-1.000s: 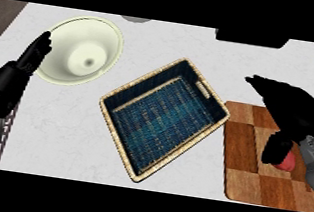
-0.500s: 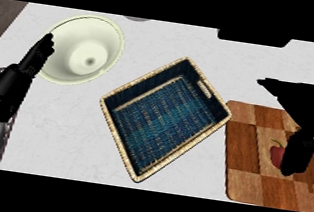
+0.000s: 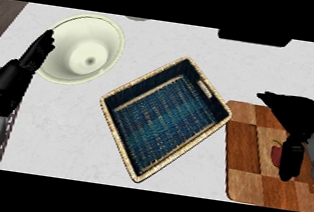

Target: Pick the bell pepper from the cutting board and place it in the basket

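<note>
- Pepper [image 3: 277, 152]: red, lying on the board [image 3: 246, 178] at the right of the desk [image 3: 59, 129]. Only a sliver of it shows, with a hint of stem at the top. The rest is hidden under the right hand [image 3: 303, 121].
- Right hand: arched over the pepper, palm down. Its fingers [image 3: 290, 164] are stretched out rather than curled, and one runs straight down along the pepper's right side. Nothing is held yet, by my reading.
- Left hand [image 3: 15, 78]: resting at the left edge, fingers straight and pointing up, holding nothing.
- Handling, judged: the pepper is light and hollow, with a waxy, smooth skin that could slide. It is stiff enough to take a squeeze but bruises if pinched hard. Its lobed body may roll on the flat board.
- Where to hold, judged: across the widest part of the body, thumb opposite the fingers. The stem is too small to trust.
- Board: flat wood in a chequer of brown tones, with rounded corners.
- Basket [image 3: 162, 119]: rectangular, set at a slant just left of the board. It has a pale woven rim, a blue woven floor and low walls, so only a short lift is needed.
- Bowl [image 3: 86, 50]: cream, round and glossy, near the left hand.
</note>
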### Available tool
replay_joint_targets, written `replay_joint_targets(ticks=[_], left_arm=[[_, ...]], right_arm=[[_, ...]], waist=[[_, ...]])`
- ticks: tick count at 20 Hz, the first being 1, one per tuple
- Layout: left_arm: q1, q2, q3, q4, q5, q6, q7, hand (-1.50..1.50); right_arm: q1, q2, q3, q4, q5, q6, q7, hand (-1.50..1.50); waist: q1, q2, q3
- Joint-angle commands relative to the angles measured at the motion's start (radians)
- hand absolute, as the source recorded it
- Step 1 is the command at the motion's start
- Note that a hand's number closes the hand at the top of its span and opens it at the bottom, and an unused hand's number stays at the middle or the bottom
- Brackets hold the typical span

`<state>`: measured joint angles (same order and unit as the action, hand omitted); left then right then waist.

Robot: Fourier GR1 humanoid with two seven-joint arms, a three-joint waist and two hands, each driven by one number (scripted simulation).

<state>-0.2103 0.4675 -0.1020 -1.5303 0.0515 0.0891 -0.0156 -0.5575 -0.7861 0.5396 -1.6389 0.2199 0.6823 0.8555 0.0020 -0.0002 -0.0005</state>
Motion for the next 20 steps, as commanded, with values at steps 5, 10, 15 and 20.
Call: replay_joint_targets(ticks=[5,10,15,20], left_arm=[[-0.005,0.0,0.059,-0.02,-0.007,-0.045,0.043,0.0],[-0.046,-0.042,0.05,-0.005,-0.05,-0.066,0.052,0.0],[0.051,-0.096,0.048,-0.05,-0.082,-0.049,0.005,0.0],[0.006,-0.087,0.091,-0.027,-0.095,-0.095,0.032,0.0]], right_arm=[[0.048,0.059,-0.034,0.108,0.125,0.085,-0.022,-1.5],[0.146,0.036,-0.075,0.122,0.269,0.019,-0.184,-1.5],[0.21,0.118,-0.057,0.172,0.411,-0.089,-0.244,-1.5],[0.157,0.124,-0.119,0.237,0.478,-0.036,-0.35,-1.5]], waist=[[0.004,0.001,0.0],[-0.003,0.0,0.001],[0.002,0.0,0.001],[0.004,0.001,0.001]])
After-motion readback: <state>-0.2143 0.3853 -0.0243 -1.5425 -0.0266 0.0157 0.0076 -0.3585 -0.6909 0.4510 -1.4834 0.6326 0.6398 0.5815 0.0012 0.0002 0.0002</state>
